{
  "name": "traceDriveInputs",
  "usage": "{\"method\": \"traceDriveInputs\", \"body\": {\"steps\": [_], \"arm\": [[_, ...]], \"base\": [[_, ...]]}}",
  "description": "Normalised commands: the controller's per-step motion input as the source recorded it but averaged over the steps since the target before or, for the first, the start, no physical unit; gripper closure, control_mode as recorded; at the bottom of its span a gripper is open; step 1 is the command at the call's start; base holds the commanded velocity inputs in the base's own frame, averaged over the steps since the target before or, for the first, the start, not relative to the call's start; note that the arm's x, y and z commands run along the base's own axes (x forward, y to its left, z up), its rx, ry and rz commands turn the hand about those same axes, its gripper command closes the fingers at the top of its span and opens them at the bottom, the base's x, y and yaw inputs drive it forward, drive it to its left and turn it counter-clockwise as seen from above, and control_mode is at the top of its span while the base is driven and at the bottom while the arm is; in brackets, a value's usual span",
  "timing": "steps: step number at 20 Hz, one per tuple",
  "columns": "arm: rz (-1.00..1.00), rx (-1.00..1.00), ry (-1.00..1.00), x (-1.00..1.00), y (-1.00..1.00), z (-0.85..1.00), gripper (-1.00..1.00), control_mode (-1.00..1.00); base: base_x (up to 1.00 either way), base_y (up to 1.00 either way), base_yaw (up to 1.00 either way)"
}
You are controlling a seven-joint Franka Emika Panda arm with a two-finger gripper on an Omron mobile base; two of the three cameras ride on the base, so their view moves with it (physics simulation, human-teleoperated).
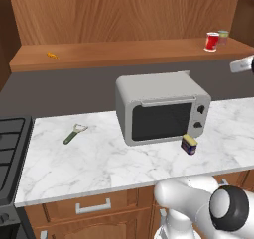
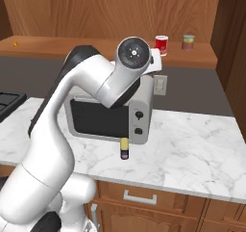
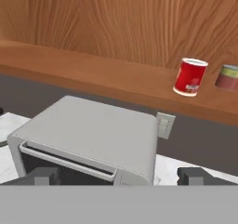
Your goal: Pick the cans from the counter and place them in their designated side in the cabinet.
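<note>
The red can (image 1: 212,41) (image 2: 161,45) (image 3: 190,76) stands on the right part of the cabinet shelf (image 1: 124,52), leaning slightly in the hand view. The squat dark blue can with a yellow top (image 1: 189,145) (image 2: 125,149) sits on the marble counter (image 1: 99,158), just in front of the microwave's right corner. My gripper (image 3: 121,176) hangs open above the microwave, with nothing between its widely spread fingertips (image 3: 46,175). It faces the shelf, and the red can lies ahead and to its right.
A grey microwave (image 1: 161,106) (image 3: 88,130) stands mid-counter. A pale greenish can (image 1: 223,36) (image 2: 188,42) stands right of the red one. A green peeler (image 1: 74,133) lies on the counter's left, beside the black stove (image 1: 10,153). A small orange item (image 1: 51,55) rests on the shelf's left.
</note>
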Motion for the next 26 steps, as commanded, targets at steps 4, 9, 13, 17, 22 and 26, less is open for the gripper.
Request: {"method": "traceDriveInputs", "body": {"steps": [4,9,13,17,22,26], "arm": [[0.00,0.00,-0.02,-0.42,0.09,0.00,-1.00,-1.00],[-0.03,0.00,-0.02,-0.42,0.03,0.00,-1.00,-1.00],[0.00,-0.01,-0.01,-0.45,0.00,0.00,-1.00,-1.00],[0.00,-0.01,0.09,-0.36,0.00,0.00,-1.00,-1.00],[0.00,-0.02,0.16,-0.23,0.00,-0.11,-1.00,-1.00],[0.00,-0.03,0.12,-0.07,0.00,-0.25,-1.00,-1.00]], "base": [[0.00,0.00,0.00],[0.00,0.00,0.00],[0.00,0.00,0.00],[0.00,0.00,0.00],[0.00,0.00,0.00],[0.00,0.00,0.00]]}}
